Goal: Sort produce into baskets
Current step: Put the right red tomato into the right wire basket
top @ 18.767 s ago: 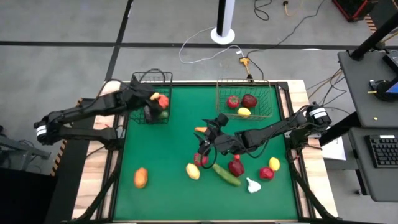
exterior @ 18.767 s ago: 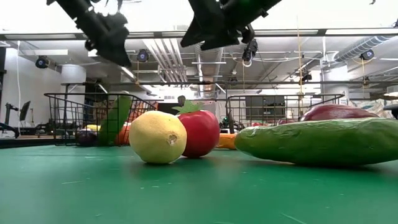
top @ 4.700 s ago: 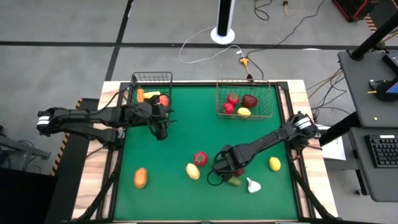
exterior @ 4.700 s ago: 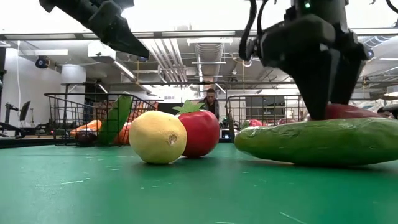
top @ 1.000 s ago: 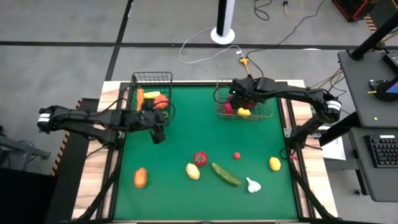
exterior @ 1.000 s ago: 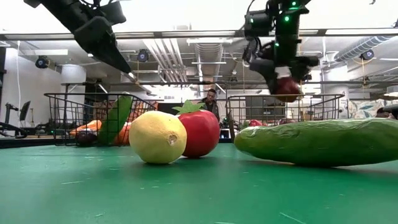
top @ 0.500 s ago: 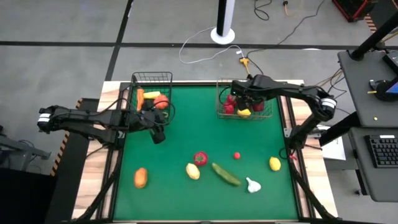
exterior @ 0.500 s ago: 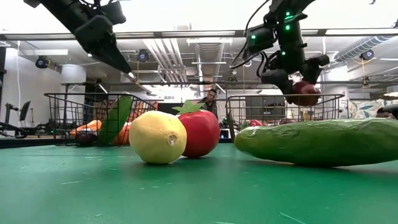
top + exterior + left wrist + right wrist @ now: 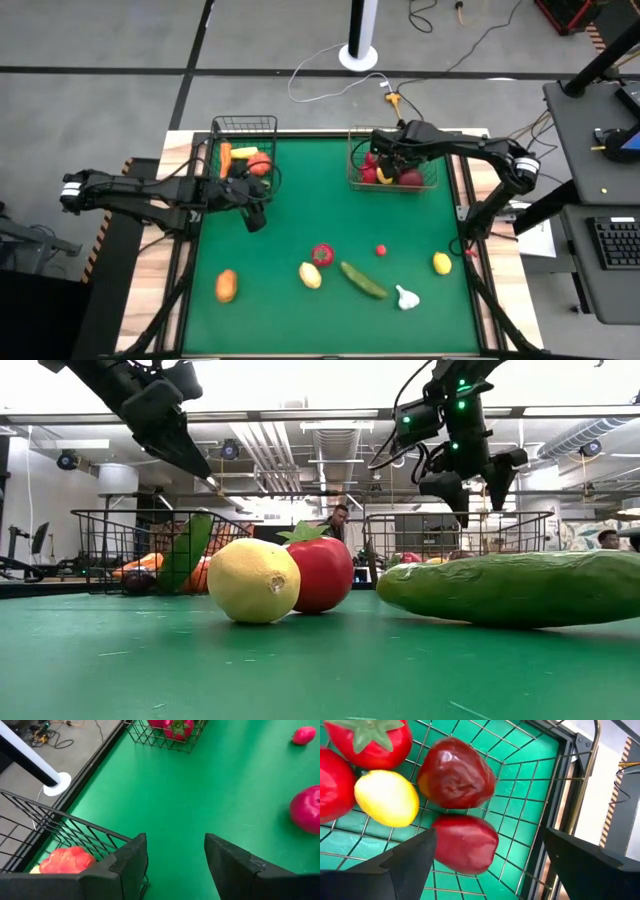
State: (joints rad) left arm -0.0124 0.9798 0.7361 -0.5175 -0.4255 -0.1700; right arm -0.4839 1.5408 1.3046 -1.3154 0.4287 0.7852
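Right gripper (image 9: 485, 855) spread wide over the wider basket (image 9: 432, 160); cucumber (image 9: 363, 280) lies diagonally on the table.

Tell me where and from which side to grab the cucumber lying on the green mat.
Grip the cucumber at mid-length, coming straight down from above. It lies flat and diagonal on the mat, so turn the pincer to close across its narrow width. The yellow lemon near its upper-left end and the garlic near its lower-right end stand apart, leaving the middle free.

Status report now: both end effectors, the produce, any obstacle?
Right end effector open over wide basket, dark red fruit inside. Left end effector open beside narrow basket. Nothing blocking.
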